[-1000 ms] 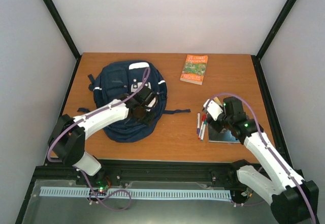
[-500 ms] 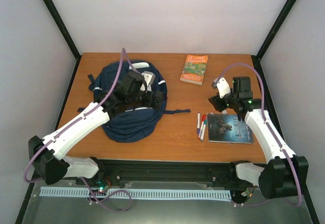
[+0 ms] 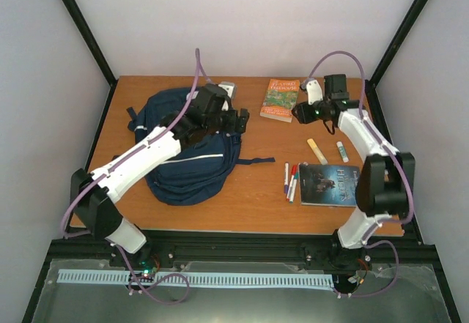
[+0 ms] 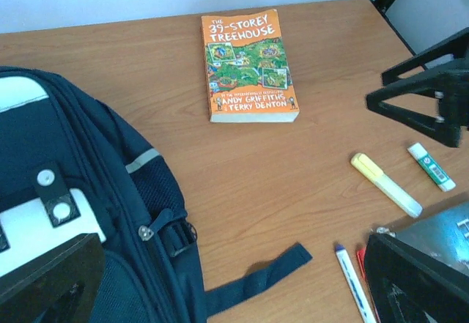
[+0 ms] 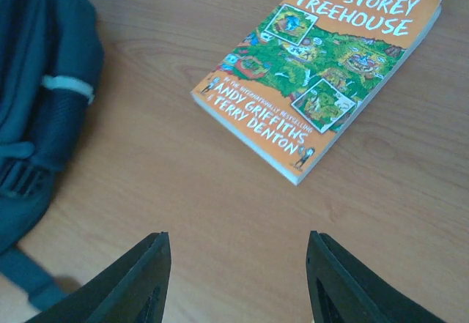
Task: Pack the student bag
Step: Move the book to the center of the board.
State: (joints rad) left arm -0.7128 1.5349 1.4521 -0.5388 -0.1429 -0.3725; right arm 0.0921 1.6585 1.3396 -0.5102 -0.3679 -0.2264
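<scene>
The student bag (image 3: 183,163), navy with thin white stripes, lies flat on the left half of the table. In the left wrist view its side buckle and a loose strap show on the student bag (image 4: 88,191). My left gripper (image 3: 239,120) hovers over the bag's back right edge, open wide with nothing between the fingers (image 4: 51,279). My right gripper (image 3: 297,112) hangs open and empty just right of the orange book (image 3: 281,99), with bare table between its fingers (image 5: 143,279). The orange book (image 5: 330,74) lies just ahead of them.
A dark book (image 3: 331,185) lies front right with several pens (image 3: 291,180) beside it. A yellow highlighter (image 3: 316,151) and a glue stick (image 3: 342,151) lie behind it. The left wrist view shows the orange book (image 4: 249,67) and highlighter (image 4: 385,184).
My left gripper rose off the bag, moved to its back right edge and opened. My right arm swung from the dark book to the orange book. The highlighter and glue stick now show.
</scene>
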